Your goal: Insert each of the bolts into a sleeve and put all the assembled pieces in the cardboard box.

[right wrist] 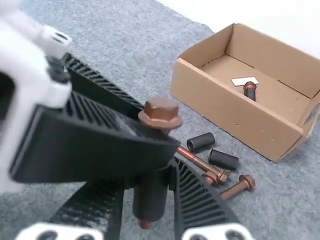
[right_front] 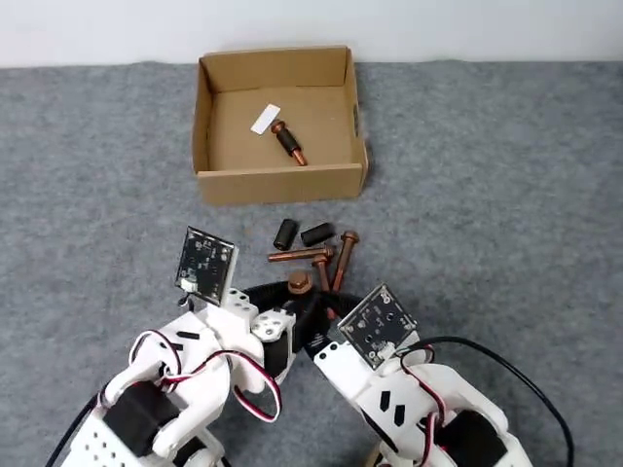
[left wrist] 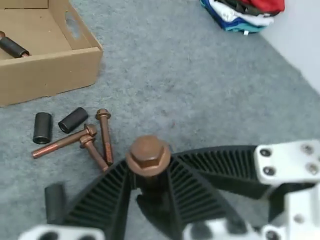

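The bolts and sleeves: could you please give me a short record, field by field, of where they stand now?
cardboard box: one assembled piece inside
held bolt: through the held sleeve, tip showing below
left gripper: shut on the held bolt under its head
right gripper: shut on the held sleeve
loose bolts: three on the carpet before the box
loose sleeves: two beside them; a likely third nearer the left gripper

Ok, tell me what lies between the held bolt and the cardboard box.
Three loose bolts and two black sleeves lie on the carpet between the held bolt and the cardboard box, clearest in the high view.
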Motion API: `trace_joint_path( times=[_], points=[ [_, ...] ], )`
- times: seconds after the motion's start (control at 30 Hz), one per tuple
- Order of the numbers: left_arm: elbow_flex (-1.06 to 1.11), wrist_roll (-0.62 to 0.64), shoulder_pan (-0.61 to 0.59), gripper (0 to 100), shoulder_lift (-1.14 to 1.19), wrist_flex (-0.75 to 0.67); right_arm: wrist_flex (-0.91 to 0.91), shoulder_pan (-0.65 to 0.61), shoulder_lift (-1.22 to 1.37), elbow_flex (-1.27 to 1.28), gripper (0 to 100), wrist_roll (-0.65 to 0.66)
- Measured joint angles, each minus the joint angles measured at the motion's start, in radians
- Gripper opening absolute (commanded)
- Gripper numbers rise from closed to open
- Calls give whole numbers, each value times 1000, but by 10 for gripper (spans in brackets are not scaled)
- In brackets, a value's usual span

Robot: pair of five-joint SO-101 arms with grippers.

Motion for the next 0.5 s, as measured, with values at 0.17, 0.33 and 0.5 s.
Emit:
trace_joint_path(
  times=[0.17,0.33,0.5],
  points=[
    [-3,-12,-14,294,-2,64,2,5,-2,0,8,0],
    [-34,-11,-37,294,-2,120,2,5,-2,0,8,0],
    [-133,-34,-68,294,8,140,2,-5,-3,-2,8,0]
  ],
)
